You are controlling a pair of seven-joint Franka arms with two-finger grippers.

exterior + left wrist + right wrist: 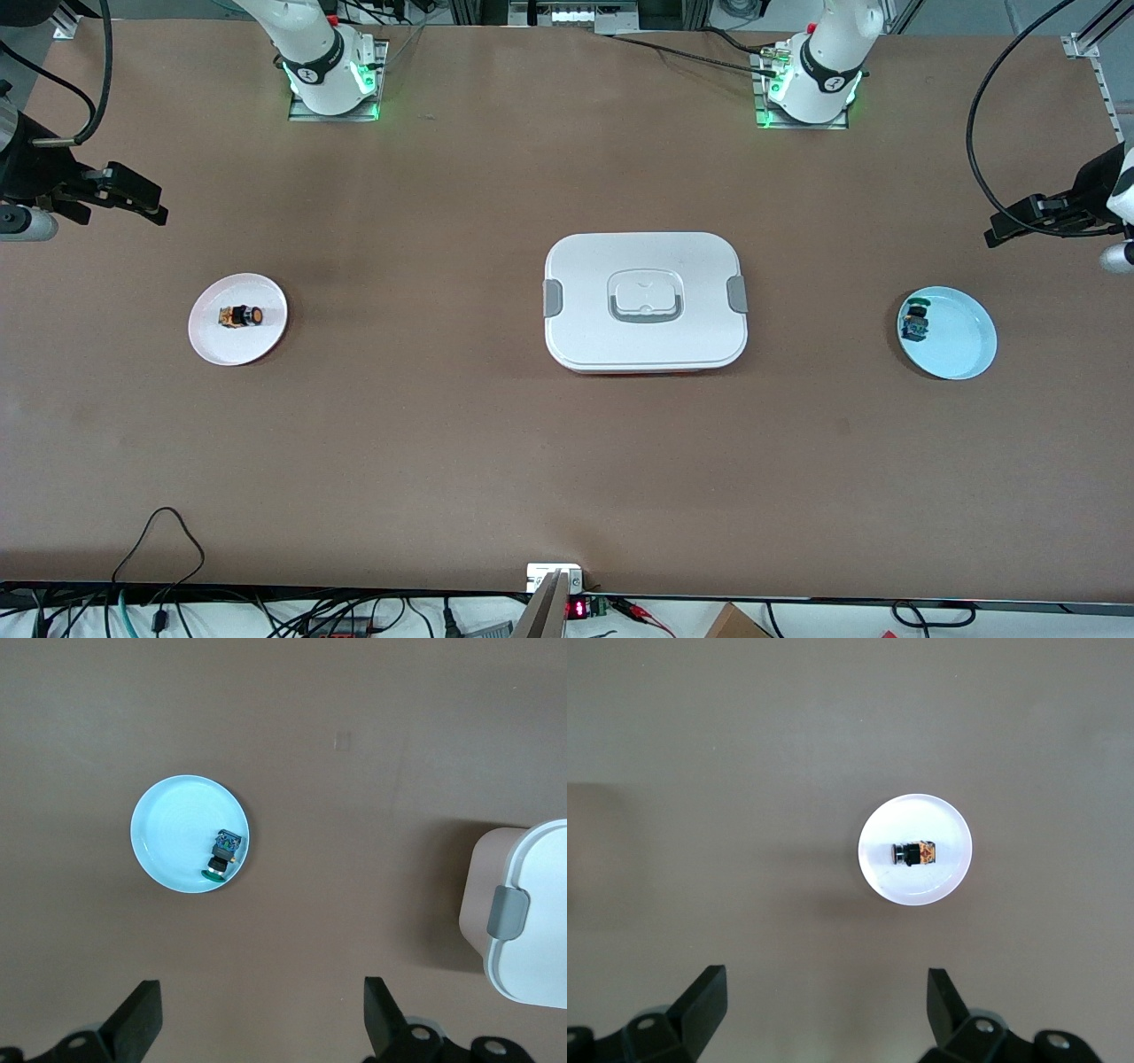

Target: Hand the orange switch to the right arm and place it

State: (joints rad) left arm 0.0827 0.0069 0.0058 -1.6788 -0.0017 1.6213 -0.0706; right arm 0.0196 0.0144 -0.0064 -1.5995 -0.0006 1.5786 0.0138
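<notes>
Two plates, two switches, one lidded box on the worktop [443,443]; both end effectors up in the air, spread wide, holding nothing.

One orange switch [241,315] lies on its side in the one pink plate [266,337] toward the right arm's end. One green-capped switch [916,323] lies at the rim of the one light blue plate [961,341] toward the left arm's end. One white box [645,301], lid on with two grey clips and one recessed handle, sits between the plates. Right end effector [819,1010] hangs over bare worktop near the pink plate, fingers well apart. Left end effector [261,1019] hangs over bare worktop near the blue plate, fingers well apart.
</notes>
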